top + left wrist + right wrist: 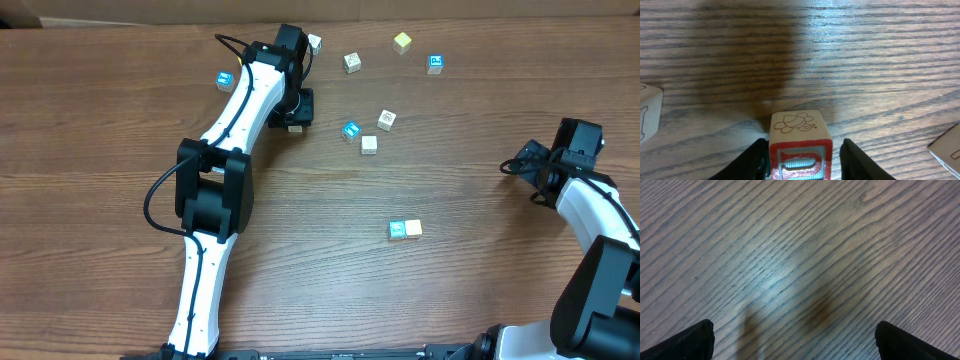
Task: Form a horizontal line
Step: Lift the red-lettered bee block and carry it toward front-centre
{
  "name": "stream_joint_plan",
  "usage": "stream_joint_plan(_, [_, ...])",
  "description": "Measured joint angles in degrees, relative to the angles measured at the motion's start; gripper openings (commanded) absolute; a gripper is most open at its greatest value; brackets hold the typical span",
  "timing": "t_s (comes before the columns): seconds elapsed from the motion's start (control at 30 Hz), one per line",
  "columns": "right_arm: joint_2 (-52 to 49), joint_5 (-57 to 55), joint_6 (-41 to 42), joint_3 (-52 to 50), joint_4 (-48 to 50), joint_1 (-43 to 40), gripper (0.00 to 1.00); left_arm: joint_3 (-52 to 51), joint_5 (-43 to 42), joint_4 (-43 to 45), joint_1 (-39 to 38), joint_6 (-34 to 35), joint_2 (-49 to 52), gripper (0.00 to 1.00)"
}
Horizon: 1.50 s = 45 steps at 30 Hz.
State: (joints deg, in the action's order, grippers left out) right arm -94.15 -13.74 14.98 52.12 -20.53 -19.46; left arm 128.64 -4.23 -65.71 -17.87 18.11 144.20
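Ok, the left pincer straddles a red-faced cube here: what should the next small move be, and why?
Probably close the left pincer onto the bee-marked cube: its fingers flank it on both sides, but a gap shows beside one of them, so the grip looks unfinished. The two-cube row lies far off and needs more cubes.

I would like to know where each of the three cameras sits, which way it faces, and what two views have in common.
Overhead: fixed above the table, facing straight down; shows scattered cubes, a two-cube row and both arms.
Left wrist: on the left arm, facing down and forward at a red-framed cube between its own jaws.
Right wrist: on the right arm, facing bare wood; its jaws stand wide apart at the bottom corners.
Shared: overhead and left wrist both show that cube, under the left arm's tip.
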Motion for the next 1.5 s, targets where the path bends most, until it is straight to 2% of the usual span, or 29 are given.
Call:
stream_joint_plan(0.23, [0.0,0.0,-0.02,0.0,-0.02,0.0,1.0,0.0,0.0,-0.11,0.0,-0.04,0.0,0.25])
stream_joint_plan(0.67, [0.0,0.02,0.0,0.0,-0.02,0.0,1.0,0.04,0.02,-2.38,0.0,-0.02,-1.7,0.25])
stream_joint_plan(0.83, [0.0,0.0,0.0,0.0,-0.02,0.0,1.0,-0.02,0.0,-6.49,0.0,-0.02,-8.98,0.24])
stream_joint_plan(1.17, [0.0,0.0,-0.02,0.0,0.0,0.0,1.0,0.04,0.2,-19.17,-2.14,-0.02,-31.06,0.24])
stream_joint_plan(1.3, [0.0,0.0,0.0,0.0,-0.02,0.0,1.0,0.11,0.24,-23.26,-5.66,0.07,-34.73,0.24])
stream_joint_plan(1.5, [0.0,0.02,-0.02,0.0,-0.02,0.0,1.0,-1.31,2.8,-27.71,-14.47,2.16,-34.8,0.25])
